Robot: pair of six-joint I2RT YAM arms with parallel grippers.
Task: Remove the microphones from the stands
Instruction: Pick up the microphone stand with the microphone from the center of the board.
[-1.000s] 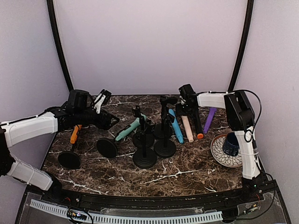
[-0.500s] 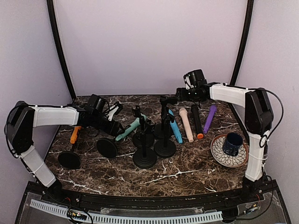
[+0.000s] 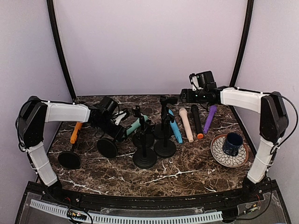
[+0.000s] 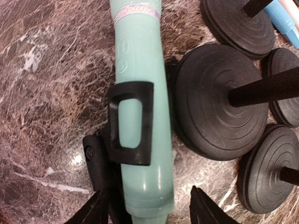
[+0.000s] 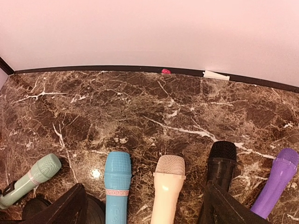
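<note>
A mint-green microphone (image 4: 140, 93) (image 3: 133, 126) lies low over the table, held in the black clip (image 4: 133, 123) of a stand whose pole is mostly hidden. My left gripper (image 4: 149, 210) (image 3: 117, 127) is open and straddles the microphone's tail end. A gap shows between its right finger (image 4: 205, 207) and the microphone body, while its left finger sits behind the clip's arm. My right gripper (image 5: 145, 207) (image 3: 183, 96) hangs open in the air near the back of the table, holding nothing.
Blue (image 5: 117, 186), cream (image 5: 167, 186), black (image 5: 220, 163) and purple (image 5: 275, 182) microphones lie side by side at the back right. Several black stand bases (image 4: 217, 107) (image 3: 145, 158) crowd the middle. An orange microphone (image 3: 74, 133) sits on a stand at the left. A cup (image 3: 232, 142) rests on a plate (image 3: 219, 154).
My left gripper has swung right and down onto the mint microphone's tail, its jaws narrower. My right gripper has let go among the lying microphones, lifted up and back, and opened wider.
</note>
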